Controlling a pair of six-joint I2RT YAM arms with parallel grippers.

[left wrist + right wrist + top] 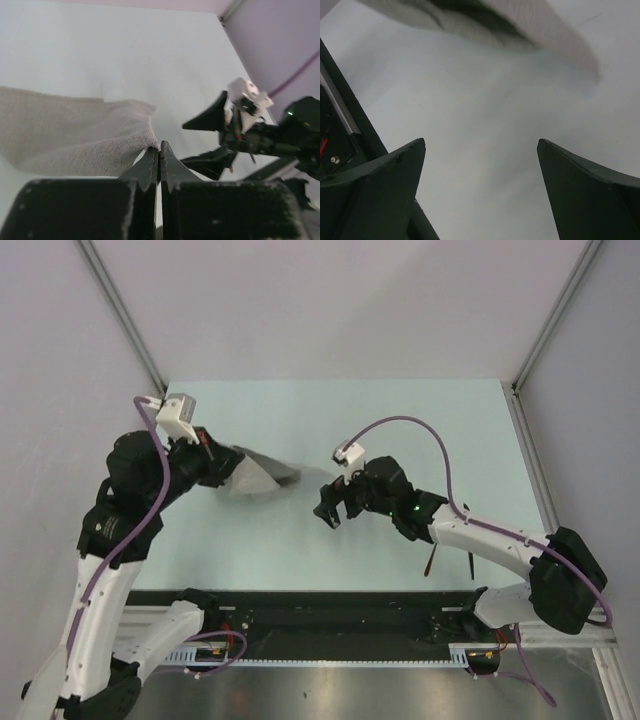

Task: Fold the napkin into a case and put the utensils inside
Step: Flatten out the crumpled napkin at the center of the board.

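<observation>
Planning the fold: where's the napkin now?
Top view: the napkin sits left of centre on the table, a corner pinched by the left gripper, the open right gripper to its right.

1. The top external view looks steeply down from above and behind the arm bases. From well back it takes in the whole table point(400, 420) and both arms.
2. The left wrist view sits high behind the left gripper point(159, 148). It faces along the pressed-together fingers toward the right arm, with the napkin point(75, 135) close on its left.
3. The right wrist view looks down at the nearby table between the wide-spread fingers of the right gripper point(480, 142).
4. All three views share the napkin. The overhead and left wrist views also share the right gripper.
</observation>
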